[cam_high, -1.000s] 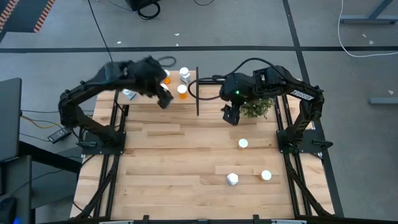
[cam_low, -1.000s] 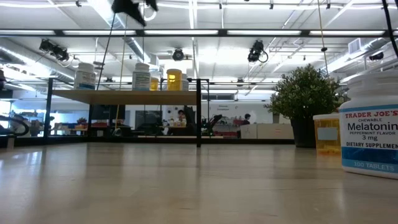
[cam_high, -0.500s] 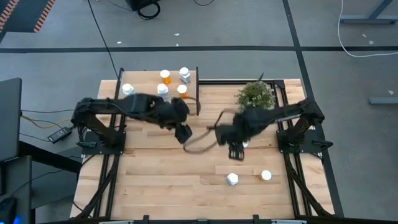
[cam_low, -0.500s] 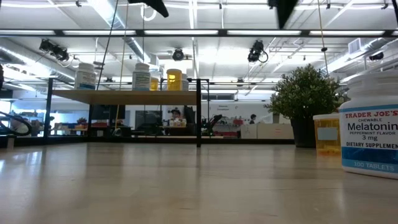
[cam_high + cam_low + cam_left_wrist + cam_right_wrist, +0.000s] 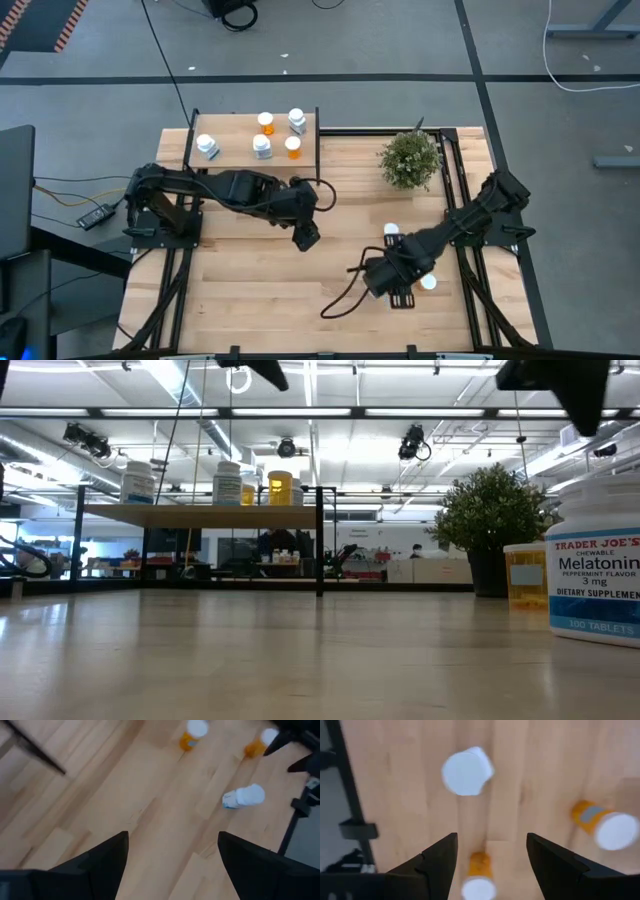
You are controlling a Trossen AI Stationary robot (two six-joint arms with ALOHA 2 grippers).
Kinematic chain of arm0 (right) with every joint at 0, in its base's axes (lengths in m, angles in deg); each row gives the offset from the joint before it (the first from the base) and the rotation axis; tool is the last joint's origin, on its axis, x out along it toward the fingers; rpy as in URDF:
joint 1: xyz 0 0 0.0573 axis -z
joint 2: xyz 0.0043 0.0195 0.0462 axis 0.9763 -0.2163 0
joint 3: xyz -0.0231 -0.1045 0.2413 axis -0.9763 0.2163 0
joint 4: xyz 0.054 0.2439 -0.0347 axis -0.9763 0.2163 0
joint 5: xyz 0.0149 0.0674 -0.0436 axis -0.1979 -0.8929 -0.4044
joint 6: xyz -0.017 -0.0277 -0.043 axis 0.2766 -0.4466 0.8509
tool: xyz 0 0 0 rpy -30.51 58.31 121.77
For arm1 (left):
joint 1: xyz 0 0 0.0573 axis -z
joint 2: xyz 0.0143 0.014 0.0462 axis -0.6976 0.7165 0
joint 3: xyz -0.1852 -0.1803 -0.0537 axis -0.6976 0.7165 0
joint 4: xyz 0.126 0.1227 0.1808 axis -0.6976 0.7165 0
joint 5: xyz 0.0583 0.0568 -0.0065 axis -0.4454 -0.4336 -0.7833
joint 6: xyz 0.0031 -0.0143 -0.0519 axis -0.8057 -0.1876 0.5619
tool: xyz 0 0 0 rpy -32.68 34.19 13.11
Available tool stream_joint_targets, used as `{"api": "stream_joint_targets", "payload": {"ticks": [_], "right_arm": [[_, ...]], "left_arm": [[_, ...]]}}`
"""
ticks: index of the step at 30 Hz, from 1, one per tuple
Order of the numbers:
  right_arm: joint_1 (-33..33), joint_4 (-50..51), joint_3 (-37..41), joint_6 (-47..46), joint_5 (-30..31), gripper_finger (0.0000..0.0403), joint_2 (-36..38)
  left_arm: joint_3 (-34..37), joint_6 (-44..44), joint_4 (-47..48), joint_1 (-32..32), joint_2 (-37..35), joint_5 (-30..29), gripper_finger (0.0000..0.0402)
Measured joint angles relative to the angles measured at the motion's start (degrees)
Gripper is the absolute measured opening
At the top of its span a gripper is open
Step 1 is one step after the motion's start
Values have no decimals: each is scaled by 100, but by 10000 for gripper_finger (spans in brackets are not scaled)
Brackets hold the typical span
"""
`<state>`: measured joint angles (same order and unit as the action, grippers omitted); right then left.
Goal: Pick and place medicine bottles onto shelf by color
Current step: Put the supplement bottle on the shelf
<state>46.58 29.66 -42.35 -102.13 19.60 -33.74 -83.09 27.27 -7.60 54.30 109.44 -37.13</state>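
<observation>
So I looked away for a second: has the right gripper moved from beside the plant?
Yes. In the high view the right gripper has left the plant and now hangs nearer the table's front edge, open above the loose bottles.

You are looking at: orange bottles [image 5: 479,876] showing white caps; a white bottle [image 5: 597,573] carrying blue lettering; a light-wood shelf [image 5: 232,139] standing on black posts; a green plant [image 5: 409,158].

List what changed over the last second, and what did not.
Both arms swung away from the shelf toward the near table. The left gripper now hangs mid-table, open and empty; the right gripper is above the loose bottles, open. The shelf bottles and plant stayed put.
</observation>
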Motion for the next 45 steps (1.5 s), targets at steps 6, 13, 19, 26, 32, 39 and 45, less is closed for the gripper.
{"api": "stream_joint_targets", "payload": {"ticks": [6, 13, 19, 26, 32, 39, 45], "right_arm": [[-236, -305, 28, -1401, -5, 244, 55], [-624, -442, 28, -3831, 178, 244, 149], [-1486, -929, 28, -6994, 1778, 244, 334], [-1724, -217, 114, -7341, 1912, 244, 726], [-1436, -549, 1332, -6762, 1839, 244, 1817], [-1421, -1162, 3097, -6660, 1357, 244, 3381], [-1711, -1607, 3831, -6341, 1038, 244, 3744]], "left_arm": [[0, -854, -590, -68, 1, 339, 314], [-9, -1653, -917, 70, 86, 568, 313], [0, -2201, -1265, 239, 173, 675, 313], [0, -2674, -1538, 304, 173, 869, 314], [0, -2522, -1679, 297, 172, 931, 313], [-13, -2054, -2785, 297, 253, 866, 314], [-7, -1865, -2987, 337, 665, 858, 313]]}}
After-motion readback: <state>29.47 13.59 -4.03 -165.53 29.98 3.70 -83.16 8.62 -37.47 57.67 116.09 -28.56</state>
